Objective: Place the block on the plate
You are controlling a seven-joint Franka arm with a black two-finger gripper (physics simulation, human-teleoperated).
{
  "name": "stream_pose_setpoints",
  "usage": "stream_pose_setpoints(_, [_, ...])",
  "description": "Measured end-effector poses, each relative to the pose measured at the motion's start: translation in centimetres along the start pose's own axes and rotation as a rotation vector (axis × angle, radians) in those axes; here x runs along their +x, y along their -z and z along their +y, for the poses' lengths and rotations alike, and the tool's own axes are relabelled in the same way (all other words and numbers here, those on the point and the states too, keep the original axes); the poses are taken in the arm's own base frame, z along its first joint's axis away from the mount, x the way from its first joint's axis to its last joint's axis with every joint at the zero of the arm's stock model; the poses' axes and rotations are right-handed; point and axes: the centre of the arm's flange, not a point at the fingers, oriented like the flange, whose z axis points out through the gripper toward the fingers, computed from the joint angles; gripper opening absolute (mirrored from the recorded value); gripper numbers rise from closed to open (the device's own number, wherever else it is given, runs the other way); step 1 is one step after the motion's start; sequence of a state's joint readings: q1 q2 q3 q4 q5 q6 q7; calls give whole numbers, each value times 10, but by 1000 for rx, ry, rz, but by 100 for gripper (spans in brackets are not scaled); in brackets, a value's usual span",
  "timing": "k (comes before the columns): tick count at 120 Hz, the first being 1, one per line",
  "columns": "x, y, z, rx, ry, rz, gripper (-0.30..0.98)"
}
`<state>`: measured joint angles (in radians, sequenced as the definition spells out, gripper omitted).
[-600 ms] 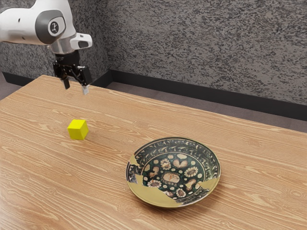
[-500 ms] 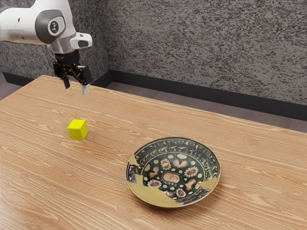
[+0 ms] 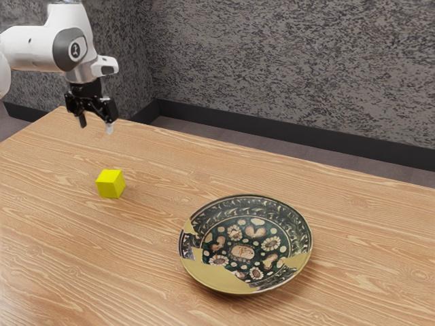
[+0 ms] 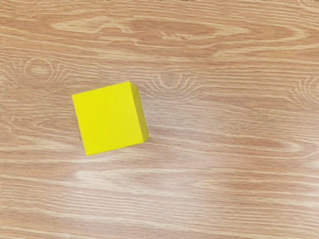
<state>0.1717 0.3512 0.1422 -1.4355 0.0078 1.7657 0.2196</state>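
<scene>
Yellow block, smooth and square-faced, flat on the wood-grained table.

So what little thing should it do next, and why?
Probably ease the open gripper across until it is above the yellow block, then lower it. The block sits on the table, apart from the plate, and the gripper hangs in the air with nothing between its fingers.
</scene>
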Motion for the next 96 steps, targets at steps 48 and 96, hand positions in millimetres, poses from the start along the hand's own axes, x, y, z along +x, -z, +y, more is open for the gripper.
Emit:
stream_pose_setpoints(48, [43,-126,-42,-33,126,3,69])
stream_pose_setpoints(96, [58,-189,-54,-32,189,-10,69])
